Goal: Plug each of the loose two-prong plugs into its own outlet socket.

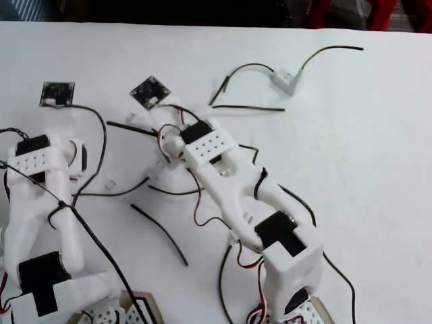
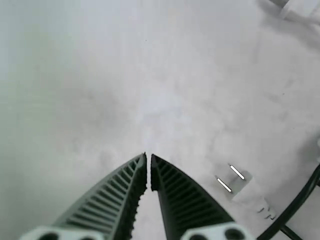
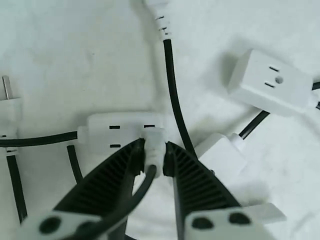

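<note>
My right gripper (image 3: 154, 150) is shut on a white two-prong plug (image 3: 154, 146), holding it against the slots of a white outlet socket (image 3: 117, 134). In the high view this gripper (image 1: 166, 150) sits at the table's middle. Beside it lie a second outlet socket (image 3: 272, 82) and a white block (image 3: 220, 152). A loose plug (image 3: 7, 97) lies off to one side. My left gripper (image 2: 148, 158) is shut with nothing in it and hangs over bare table. Near it lies a loose plug (image 2: 239, 184) with its two prongs showing. Another outlet socket (image 1: 285, 79) rests at the back right.
The two small black squares (image 1: 57, 93) (image 1: 150, 92) at the back left are the camera boards on my grippers. Black cables (image 1: 158, 233) trail across the middle of the white table (image 1: 364, 169). Open room lies to the right.
</note>
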{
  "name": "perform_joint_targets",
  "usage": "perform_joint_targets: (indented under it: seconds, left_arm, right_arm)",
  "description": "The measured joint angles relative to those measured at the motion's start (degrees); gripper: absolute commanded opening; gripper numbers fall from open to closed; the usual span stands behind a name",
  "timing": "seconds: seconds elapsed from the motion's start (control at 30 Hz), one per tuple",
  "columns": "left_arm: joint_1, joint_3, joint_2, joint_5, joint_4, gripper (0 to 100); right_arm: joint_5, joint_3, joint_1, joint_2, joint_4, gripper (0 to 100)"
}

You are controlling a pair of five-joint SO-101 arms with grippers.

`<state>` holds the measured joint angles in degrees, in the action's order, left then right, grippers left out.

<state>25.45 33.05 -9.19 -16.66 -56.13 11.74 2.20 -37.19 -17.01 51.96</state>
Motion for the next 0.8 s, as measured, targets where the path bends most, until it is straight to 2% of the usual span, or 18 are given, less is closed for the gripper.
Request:
perform_joint_targets:
  seconds: [0.53,0.8]
  left_arm:
    - [-0.09,0.26,0.0,0.0,0.0,4]
    - [-0.09,0.44,0.0,0.0,0.0,4]
  right_arm:
    - [-0.44,1.76,-0.44,-0.26,-2.9,1.7]
    - [2.2,3.87,-0.44,-0.09,-3.08,1.7]
